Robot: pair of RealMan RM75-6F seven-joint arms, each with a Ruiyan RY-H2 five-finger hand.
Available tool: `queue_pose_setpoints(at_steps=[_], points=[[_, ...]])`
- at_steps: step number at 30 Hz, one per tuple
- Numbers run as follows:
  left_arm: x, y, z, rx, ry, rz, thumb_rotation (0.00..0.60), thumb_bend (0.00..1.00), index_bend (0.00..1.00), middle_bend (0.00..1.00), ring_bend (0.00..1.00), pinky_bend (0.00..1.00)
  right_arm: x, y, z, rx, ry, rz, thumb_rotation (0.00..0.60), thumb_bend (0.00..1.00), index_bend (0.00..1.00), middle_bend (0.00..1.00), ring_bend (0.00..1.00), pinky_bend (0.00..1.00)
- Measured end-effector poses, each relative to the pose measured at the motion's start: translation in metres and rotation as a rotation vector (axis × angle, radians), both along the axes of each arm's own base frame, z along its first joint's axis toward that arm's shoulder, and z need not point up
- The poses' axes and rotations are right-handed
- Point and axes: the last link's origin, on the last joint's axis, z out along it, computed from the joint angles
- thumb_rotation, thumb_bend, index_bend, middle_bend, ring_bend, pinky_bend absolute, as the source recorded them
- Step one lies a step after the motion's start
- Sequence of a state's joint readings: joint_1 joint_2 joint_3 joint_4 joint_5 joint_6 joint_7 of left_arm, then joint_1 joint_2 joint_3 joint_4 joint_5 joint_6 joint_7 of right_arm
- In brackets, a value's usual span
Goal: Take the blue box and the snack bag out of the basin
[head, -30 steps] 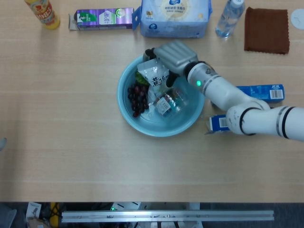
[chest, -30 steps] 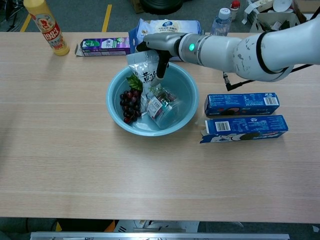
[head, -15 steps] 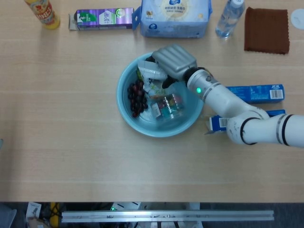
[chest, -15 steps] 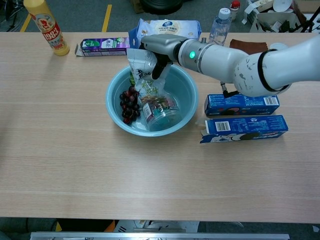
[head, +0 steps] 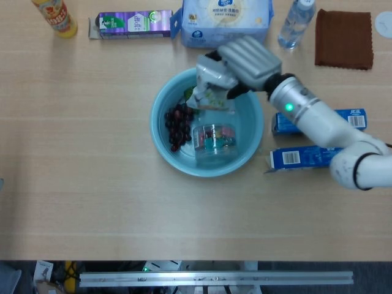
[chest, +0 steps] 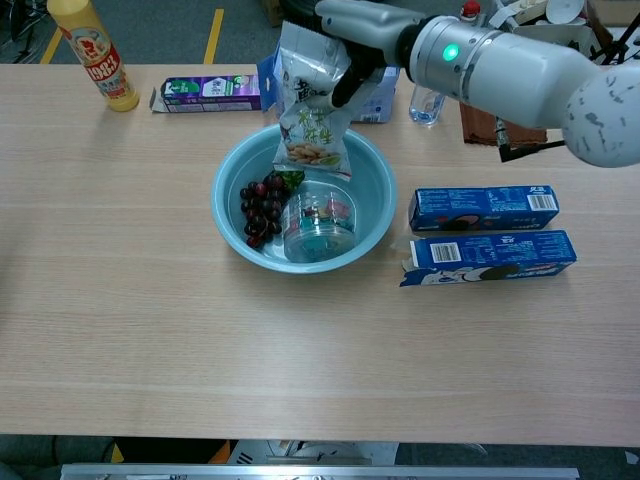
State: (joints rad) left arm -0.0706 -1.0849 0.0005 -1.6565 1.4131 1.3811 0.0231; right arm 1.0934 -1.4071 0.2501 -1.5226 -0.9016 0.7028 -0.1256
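Silvery snack bag [chest: 314, 100] hangs above the light-blue basin [chest: 228, 215], pinched by the right hand [chest: 360, 25]. Inside the basin lie dark grapes [chest: 258, 208] and a clear tub [chest: 318, 222]; two blue boxes [chest: 485, 208] rest on the desk [chest: 150, 330] right of the basin.

Pale matt wood-grain table [chest: 150, 330]. Smooth, slightly shiny light blue plastic basin [chest: 228, 222]. Glossy, crinkled foil-like snack bag [chest: 315, 95], held by a right hand [chest: 350, 30] of smooth grey metal-look casing. Clear glossy plastic tub [chest: 318, 225]. Shiny dark grapes [chest: 258, 208]. Two printed cardboard blue boxes [chest: 485, 208], satin finish. Brown, rough-textured cloth [head: 344, 38].
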Motion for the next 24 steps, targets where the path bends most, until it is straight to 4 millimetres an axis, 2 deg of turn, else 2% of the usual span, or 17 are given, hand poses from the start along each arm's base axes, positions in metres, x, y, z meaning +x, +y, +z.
queue_pose_setpoints(at_steps=[6,8,11,17,20,24], points=[[-0.001,0.003,-0.001,-0.007,-0.003,-0.004,0.6,0.19,0.02,0.1,0.07,0.05,-0.029,-0.004,0.051,-0.103,-0.013,-0.036,0.6,0.41,0.67,0.57,0.6,0.83],[0.0,0.004,-0.003,-0.013,-0.005,-0.009,0.6,0.19,0.02,0.1,0.07,0.05,-0.044,-0.004,0.067,-0.137,-0.001,-0.058,0.6,0.41,0.67,0.57,0.6,0.83],[0.002,0.006,-0.006,-0.024,-0.008,-0.02,0.6,0.19,0.02,0.1,0.07,0.05,-0.07,-0.002,0.081,-0.161,0.047,-0.097,0.6,0.41,0.67,0.57,0.6,0.83],[0.006,0.009,-0.013,-0.045,-0.014,-0.038,0.6,0.19,0.02,0.1,0.07,0.05,-0.114,0.001,0.083,-0.157,0.172,-0.16,0.6,0.4,0.67,0.57,0.6,0.83],[0.008,0.01,-0.014,-0.047,-0.015,-0.044,0.6,0.19,0.02,0.1,0.07,0.05,-0.126,-0.001,0.079,-0.157,0.196,-0.18,0.6,0.38,0.67,0.57,0.59,0.83],[0.009,0.01,-0.012,-0.039,-0.011,-0.048,0.6,0.19,0.02,0.1,0.07,0.05,-0.135,-0.004,0.066,-0.142,0.215,-0.194,0.6,0.36,0.65,0.53,0.55,0.78]])
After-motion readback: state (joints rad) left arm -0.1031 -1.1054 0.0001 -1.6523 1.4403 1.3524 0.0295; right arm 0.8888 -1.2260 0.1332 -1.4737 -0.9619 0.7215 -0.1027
